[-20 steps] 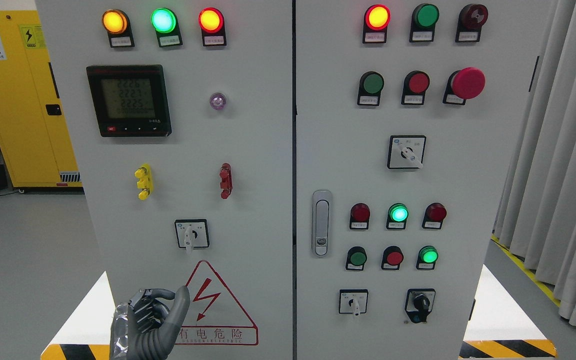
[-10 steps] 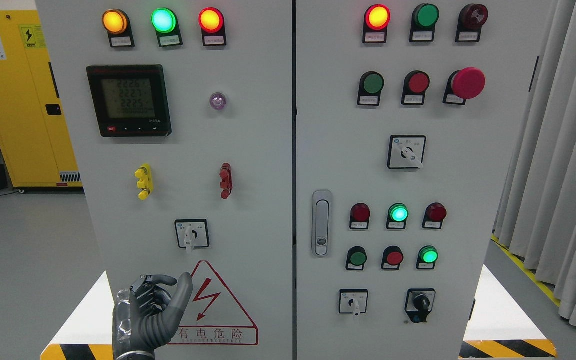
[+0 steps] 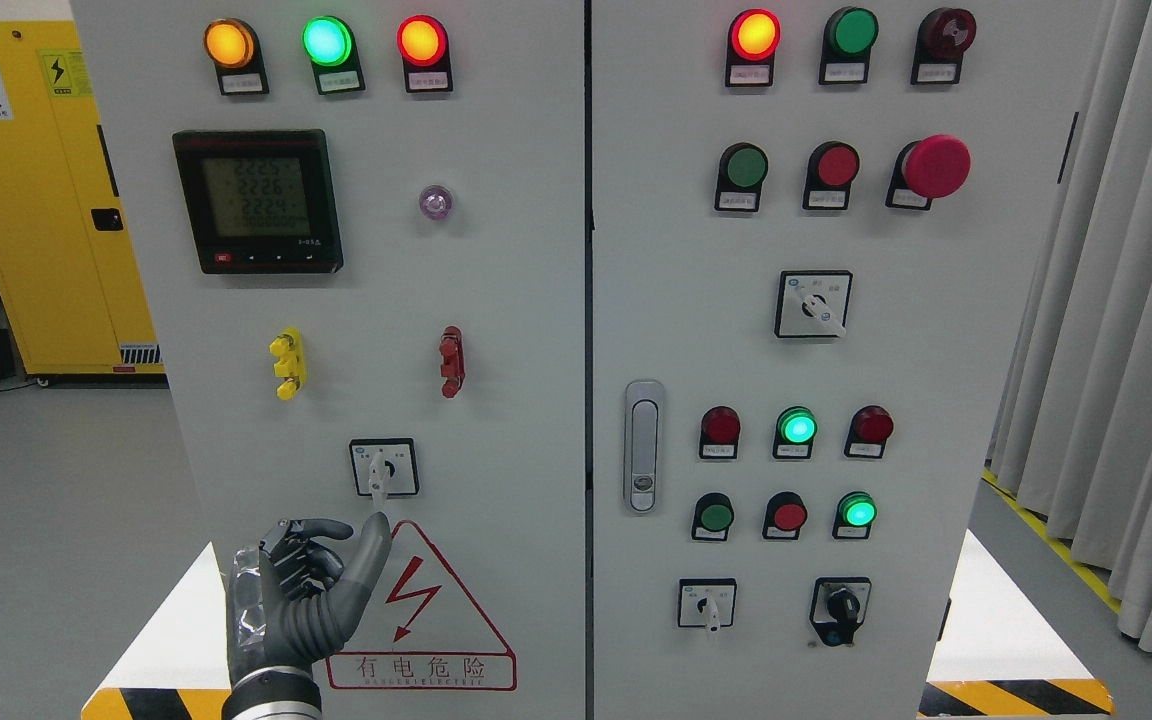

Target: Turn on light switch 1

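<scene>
A white rotary selector switch (image 3: 383, 468) sits low on the left door of the grey control cabinet (image 3: 516, 300), its handle pointing straight down. My left hand (image 3: 348, 535) comes up from the bottom left, just below and left of that switch. Its fingers (image 3: 304, 548) are curled and hold nothing, while the thumb sticks upward with its tip right under the switch handle; I cannot tell if it touches. The right hand is out of view.
Below the switch is a red electric-hazard triangle (image 3: 423, 600). The right door carries further rotary switches (image 3: 707, 603), (image 3: 840, 604), (image 3: 813, 304), lamps, push buttons and a door latch (image 3: 643, 445). A yellow cabinet (image 3: 26, 190) stands at the left, grey curtains (image 3: 1126, 320) at the right.
My left hand has risen along the left door, and the thumb tip has moved from the hazard triangle's left side up to just under the selector switch.
</scene>
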You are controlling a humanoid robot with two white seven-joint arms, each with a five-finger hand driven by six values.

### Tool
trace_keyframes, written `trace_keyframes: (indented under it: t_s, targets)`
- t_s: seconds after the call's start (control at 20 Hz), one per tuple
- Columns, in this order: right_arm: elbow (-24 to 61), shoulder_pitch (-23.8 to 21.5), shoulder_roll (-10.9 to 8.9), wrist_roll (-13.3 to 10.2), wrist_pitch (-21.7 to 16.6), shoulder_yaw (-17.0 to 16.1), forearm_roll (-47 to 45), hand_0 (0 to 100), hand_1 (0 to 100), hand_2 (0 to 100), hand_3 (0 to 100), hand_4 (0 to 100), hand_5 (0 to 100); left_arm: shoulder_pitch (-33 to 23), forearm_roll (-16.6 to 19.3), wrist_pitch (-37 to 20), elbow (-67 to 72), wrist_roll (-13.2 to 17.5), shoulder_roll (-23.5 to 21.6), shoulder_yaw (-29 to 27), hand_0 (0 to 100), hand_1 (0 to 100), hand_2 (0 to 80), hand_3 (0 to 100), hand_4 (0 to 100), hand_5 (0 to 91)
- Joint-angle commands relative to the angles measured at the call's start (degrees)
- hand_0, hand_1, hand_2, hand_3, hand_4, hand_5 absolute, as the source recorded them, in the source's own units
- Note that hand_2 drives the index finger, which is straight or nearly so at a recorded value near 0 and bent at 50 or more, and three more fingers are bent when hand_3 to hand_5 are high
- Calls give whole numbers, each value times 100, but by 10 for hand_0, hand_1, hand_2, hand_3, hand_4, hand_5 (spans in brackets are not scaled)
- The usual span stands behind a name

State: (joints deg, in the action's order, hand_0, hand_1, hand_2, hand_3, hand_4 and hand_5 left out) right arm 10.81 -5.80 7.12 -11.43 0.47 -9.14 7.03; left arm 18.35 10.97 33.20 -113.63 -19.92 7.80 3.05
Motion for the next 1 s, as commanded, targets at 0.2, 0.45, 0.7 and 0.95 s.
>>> trace_keyframes:
  t_s: [0.2,0.45,0.7,0.95]
  targets:
    - [0,0,0,0,-3,0,0,0,500,40,0,0,0,125,-16,20,34,-91,46,126,115,725,589,929,896,831]
    - [0,0,0,1,-3,0,0,0,500,40,0,0,0,195,-24,37,60,-196,55,126,111,720,588,931,898,833]
    - [0,0,0,1,-3,0,0,0,500,40,0,0,0,266,-24,204,87,-276,64,126,134,705,586,931,899,841]
    - [0,0,0,1,-3,0,0,0,500,40,0,0,0,362,-24,204,122,-276,73,126,159,707,585,931,901,842]
